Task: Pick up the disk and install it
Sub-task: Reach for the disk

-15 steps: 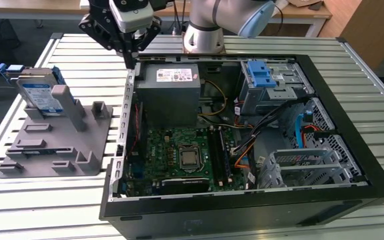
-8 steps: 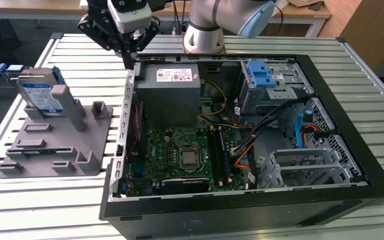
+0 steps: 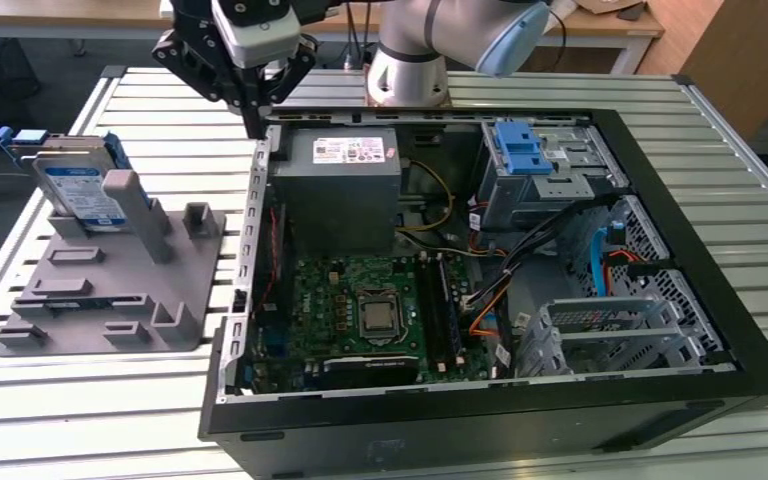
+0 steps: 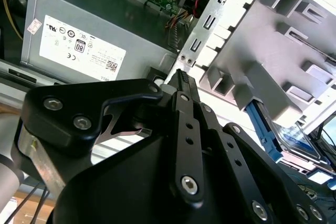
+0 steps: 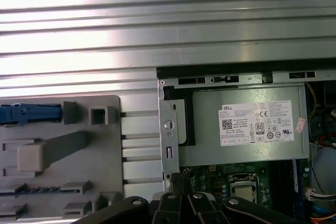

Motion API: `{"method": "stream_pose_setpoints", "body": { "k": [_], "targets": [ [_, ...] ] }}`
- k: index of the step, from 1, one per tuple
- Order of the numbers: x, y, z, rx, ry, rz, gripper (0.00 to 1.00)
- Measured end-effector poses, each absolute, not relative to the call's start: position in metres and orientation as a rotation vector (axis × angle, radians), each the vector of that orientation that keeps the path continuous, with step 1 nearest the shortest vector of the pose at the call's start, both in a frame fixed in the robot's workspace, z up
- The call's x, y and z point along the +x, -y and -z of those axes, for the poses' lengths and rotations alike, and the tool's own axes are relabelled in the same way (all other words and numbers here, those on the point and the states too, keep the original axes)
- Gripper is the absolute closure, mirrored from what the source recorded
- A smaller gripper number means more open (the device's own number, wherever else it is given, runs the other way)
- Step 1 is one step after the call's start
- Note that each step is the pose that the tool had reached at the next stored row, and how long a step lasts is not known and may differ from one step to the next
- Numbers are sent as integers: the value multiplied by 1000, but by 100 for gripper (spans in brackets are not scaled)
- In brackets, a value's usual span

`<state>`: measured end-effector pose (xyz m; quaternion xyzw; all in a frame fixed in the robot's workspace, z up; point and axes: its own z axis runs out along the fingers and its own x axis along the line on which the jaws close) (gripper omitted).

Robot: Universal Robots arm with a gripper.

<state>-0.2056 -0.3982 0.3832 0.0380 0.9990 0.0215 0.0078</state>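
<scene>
**Over the case's corner, fingers shut and empty**

Close under the wrist, the gripper [image 3: 253, 128] hangs above the rim of the computer case [image 3: 491, 425]. Its fingers [image 4: 184, 108] are pressed together on nothing. Just below sits the power supply [image 3: 341, 195], whose white label [image 3: 352, 150] carries small print and certification marks.

Farther toward the exterior view's left, on the table [image 3: 77, 425], the disk [image 3: 75, 185] stands on edge in the grey fixture [image 3: 104, 290]. It is in its blue carrier, with its white-and-blue label facing out, and it is well apart from the gripper.

For the pick, I judge the fingers must spread before they descend. They should straddle the disk's flat faces at its exposed top edge, stay clear of the grey post [image 3: 124, 200] beside it, and lift straight along the slot so nothing binds.

Farthest off, the drive cage [image 3: 544, 185] with its blue latch [image 3: 520, 150] sits across the case.
</scene>
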Motion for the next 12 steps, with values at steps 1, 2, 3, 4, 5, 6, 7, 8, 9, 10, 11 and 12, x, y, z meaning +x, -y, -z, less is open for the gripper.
{"method": "stream_pose_setpoints", "body": {
  "k": [1,2,3,4,5,6,7,8,9,10,11,12],
  "targets": [
    [-206,398,-383,119,-3123,-67,89],
    [-206,398,-383,119,-3123,-67,89],
    [-206,398,-383,119,-3124,-67,89],
    [-206,398,-383,119,-3124,-67,89],
    [-207,398,-383,119,-3124,-67,89],
    [-207,398,-383,119,-3124,-67,89],
    [-207,398,-383,119,-3125,-67,89],
    [-207,398,-382,119,-3125,-67,89],
    [-208,398,-382,119,-3125,-67,89],
    [-208,398,-382,119,-3125,-67,89],
    [-208,398,-382,119,-3126,-67,89],
    [-208,398,-382,119,-3126,-67,89]
  ]
}}
